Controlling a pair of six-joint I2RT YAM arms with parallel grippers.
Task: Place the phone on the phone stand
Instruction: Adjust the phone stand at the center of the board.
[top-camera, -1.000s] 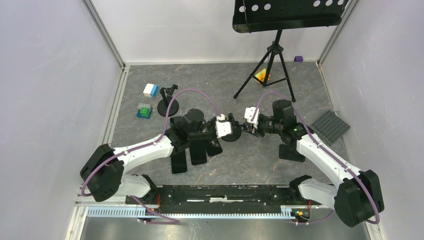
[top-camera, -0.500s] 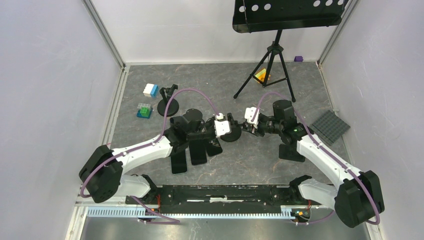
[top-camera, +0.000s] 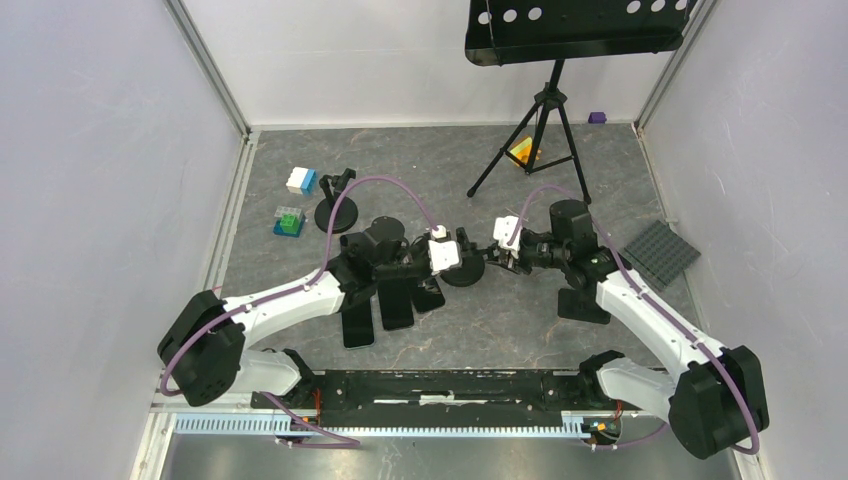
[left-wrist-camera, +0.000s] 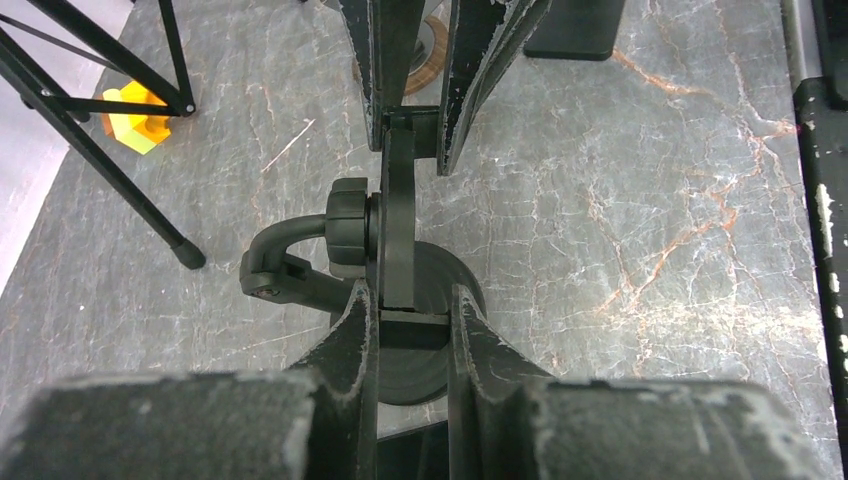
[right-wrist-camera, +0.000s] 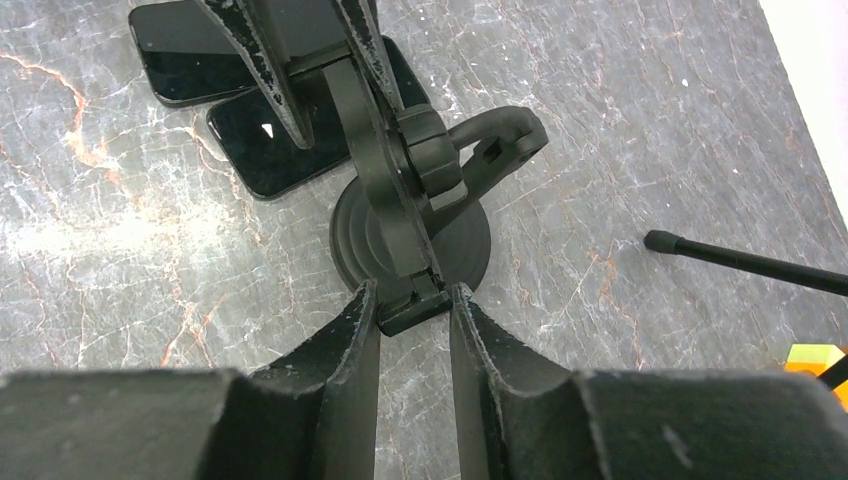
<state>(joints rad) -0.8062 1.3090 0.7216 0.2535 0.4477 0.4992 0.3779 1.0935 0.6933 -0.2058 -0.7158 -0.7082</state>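
We log the phone stand (left-wrist-camera: 397, 230) as matte black, with a round base, a knobbed hinge and a thin cradle plate, edge-on at mid-table (top-camera: 520, 320). Left hand (left-wrist-camera: 412, 300) is clamped on one plate end, right hand (right-wrist-camera: 410, 295) on the lipped end. Dark glossy phones (top-camera: 397, 305) lie flat beside the base.

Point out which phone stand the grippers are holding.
The central stand, clamped between the left gripper and right gripper; the other stand, far left, stands free.

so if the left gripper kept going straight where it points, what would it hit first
The phone stand: the left gripper has its jaws on the stand's plate. Straight beyond, the right gripper faces it from the plate's far end, likely next.
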